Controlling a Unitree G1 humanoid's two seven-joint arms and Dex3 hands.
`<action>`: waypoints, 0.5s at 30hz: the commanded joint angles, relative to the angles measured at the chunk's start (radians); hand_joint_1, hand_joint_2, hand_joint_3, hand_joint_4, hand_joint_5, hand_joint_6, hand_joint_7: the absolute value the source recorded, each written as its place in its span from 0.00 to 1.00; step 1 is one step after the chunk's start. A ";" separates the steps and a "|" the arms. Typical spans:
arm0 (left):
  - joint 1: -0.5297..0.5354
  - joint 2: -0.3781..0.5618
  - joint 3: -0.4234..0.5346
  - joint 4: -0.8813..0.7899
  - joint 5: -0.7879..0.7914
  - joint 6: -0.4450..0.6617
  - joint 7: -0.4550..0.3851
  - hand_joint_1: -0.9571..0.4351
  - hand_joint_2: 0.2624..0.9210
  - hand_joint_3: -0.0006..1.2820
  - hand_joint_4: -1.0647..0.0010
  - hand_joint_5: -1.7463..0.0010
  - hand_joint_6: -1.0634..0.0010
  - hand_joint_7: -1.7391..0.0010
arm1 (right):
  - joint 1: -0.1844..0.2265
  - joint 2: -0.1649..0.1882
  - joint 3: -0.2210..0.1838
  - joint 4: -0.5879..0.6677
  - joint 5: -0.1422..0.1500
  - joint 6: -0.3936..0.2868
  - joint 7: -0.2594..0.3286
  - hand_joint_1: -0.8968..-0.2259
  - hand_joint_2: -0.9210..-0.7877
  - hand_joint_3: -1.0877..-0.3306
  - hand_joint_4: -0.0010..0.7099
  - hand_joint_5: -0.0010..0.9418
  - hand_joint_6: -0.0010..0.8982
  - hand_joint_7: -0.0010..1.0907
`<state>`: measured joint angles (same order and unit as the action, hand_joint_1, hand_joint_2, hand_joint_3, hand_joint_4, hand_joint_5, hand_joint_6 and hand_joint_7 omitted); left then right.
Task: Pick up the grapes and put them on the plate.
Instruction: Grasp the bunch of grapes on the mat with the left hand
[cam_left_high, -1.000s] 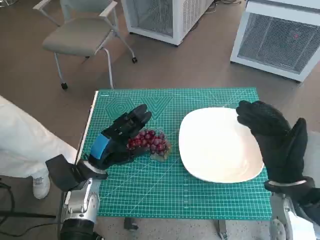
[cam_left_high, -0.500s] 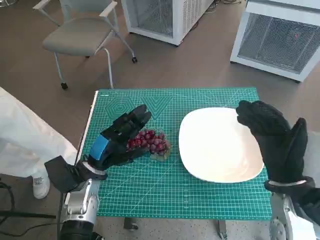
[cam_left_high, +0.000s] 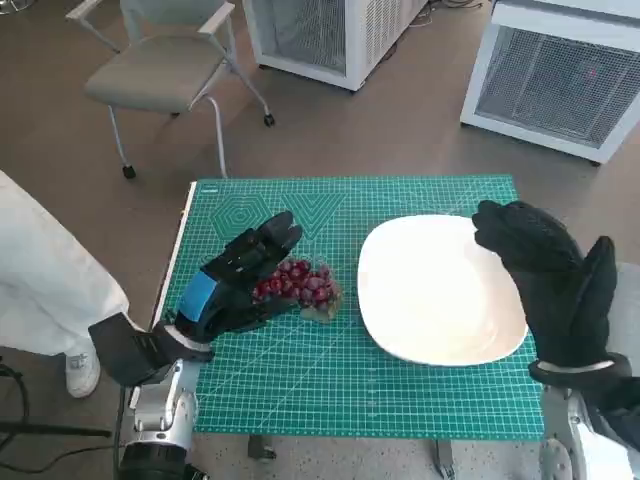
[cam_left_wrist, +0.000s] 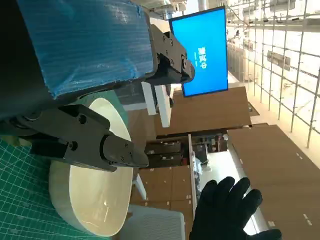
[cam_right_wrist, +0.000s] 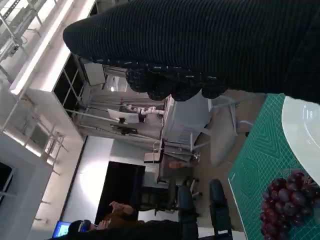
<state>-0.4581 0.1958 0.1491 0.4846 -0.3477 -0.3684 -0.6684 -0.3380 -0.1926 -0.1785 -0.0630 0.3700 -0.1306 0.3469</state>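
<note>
One bunch of grapes (cam_left_high: 300, 286) on the mat, just left of the plate (cam_left_high: 440, 290).
My left hand (cam_left_high: 238, 277) sits beside them, fingers spread, empty; right hand (cam_left_high: 550, 280) open over plate's right edge.

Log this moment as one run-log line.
left hand: beside red grape bunch, not holding | right hand: open over white oval plate's edge | grapes: on green cutting mat

Even, bright indoor light fills the head view, which is sharp, with mild wide-angle bending at the edges. Soft shadows lie just beneath the left hand (cam_left_high: 238, 283) and the right hand (cam_left_high: 550, 285). In the left wrist view a glowing blue screen (cam_left_wrist: 202, 52) beyond the fingers looks overexposed. The right wrist view shows blown-out ceiling lights (cam_right_wrist: 37, 52) past the glove, which looms close and soft.
</note>
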 joint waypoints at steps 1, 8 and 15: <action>0.009 0.011 -0.003 -0.017 0.012 0.006 0.004 0.53 1.00 0.03 0.79 1.00 0.67 1.00 | 0.021 -0.002 0.001 0.003 0.002 0.015 0.004 0.86 0.00 0.66 0.53 0.96 0.30 0.94; 0.012 0.013 -0.005 -0.026 0.020 0.002 0.012 0.53 1.00 0.03 0.79 1.00 0.67 1.00 | 0.025 -0.001 0.002 -0.001 0.000 0.016 0.001 0.86 0.00 0.66 0.53 0.96 0.30 0.94; 0.035 0.052 -0.041 -0.060 0.223 -0.113 0.134 0.53 0.99 0.02 0.79 1.00 0.69 1.00 | 0.027 -0.003 0.000 -0.003 0.000 0.018 0.000 0.86 0.00 0.66 0.53 0.96 0.30 0.94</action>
<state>-0.4431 0.2065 0.1320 0.4550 -0.2552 -0.4048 -0.6080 -0.3348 -0.1926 -0.1785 -0.0662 0.3697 -0.1305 0.3467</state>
